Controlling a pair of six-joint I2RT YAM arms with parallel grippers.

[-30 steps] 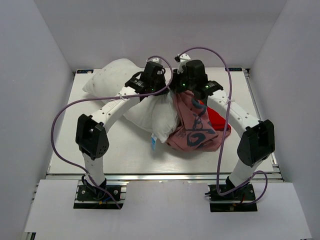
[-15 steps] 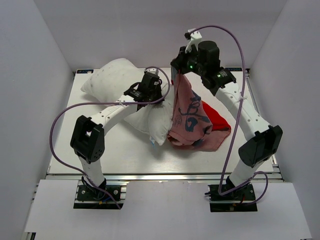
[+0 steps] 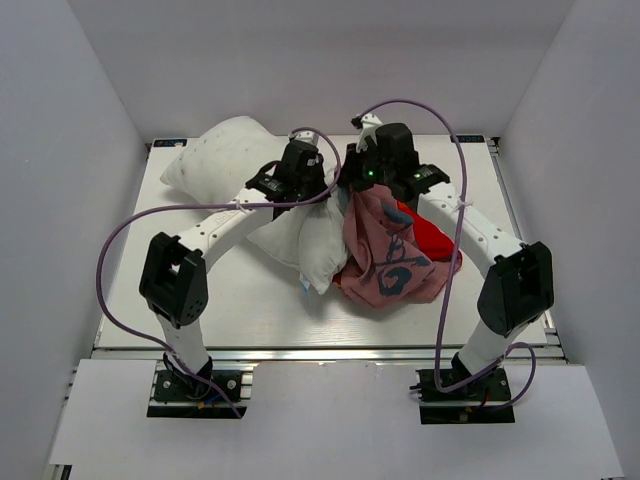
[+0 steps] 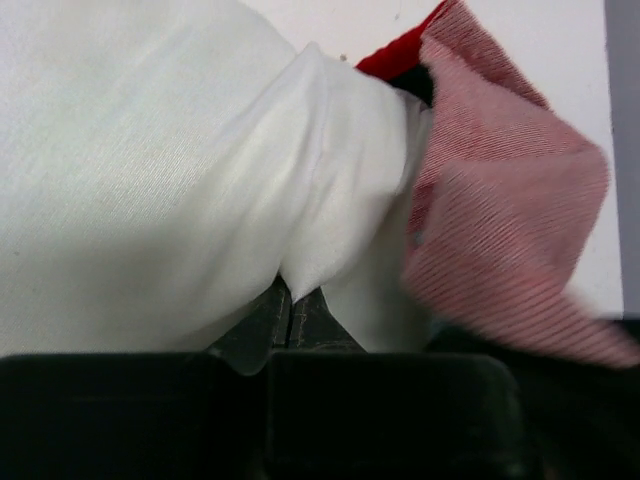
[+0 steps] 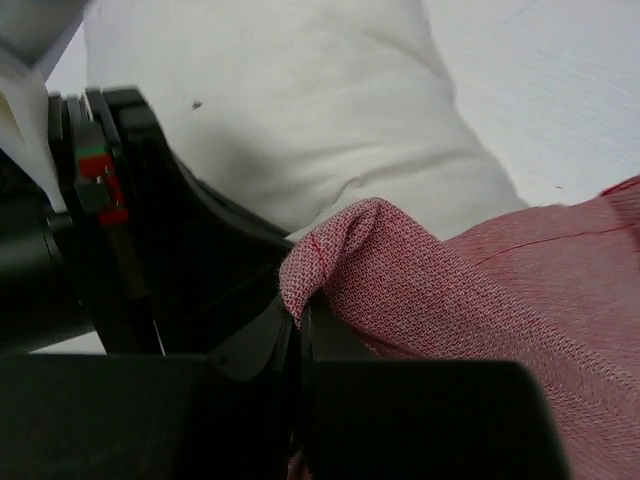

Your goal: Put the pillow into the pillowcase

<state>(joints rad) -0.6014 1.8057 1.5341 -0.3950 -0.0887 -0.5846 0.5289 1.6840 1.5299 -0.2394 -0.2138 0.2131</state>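
So the pillowcase [image 3: 385, 262], pinched in the right gripper [image 5: 298, 315], was lowered back mid-frame; the pillow [image 3: 228, 150], clamped by the left gripper [image 4: 290, 302], remains uninserted.

My two arms are built alike: white tubular links [image 3: 225, 222] joined by chunky black joint housings [image 3: 173, 280], each rising from a black base plate [image 3: 197, 385] bolted at the near edge of the table. A thin purple cable [image 3: 405, 100] runs along each arm. A small green light [image 3: 367, 173] glows on my right wrist's black casing. My left gripper [image 4: 290, 305] has dark grey, matte fingers [image 4: 265, 325].
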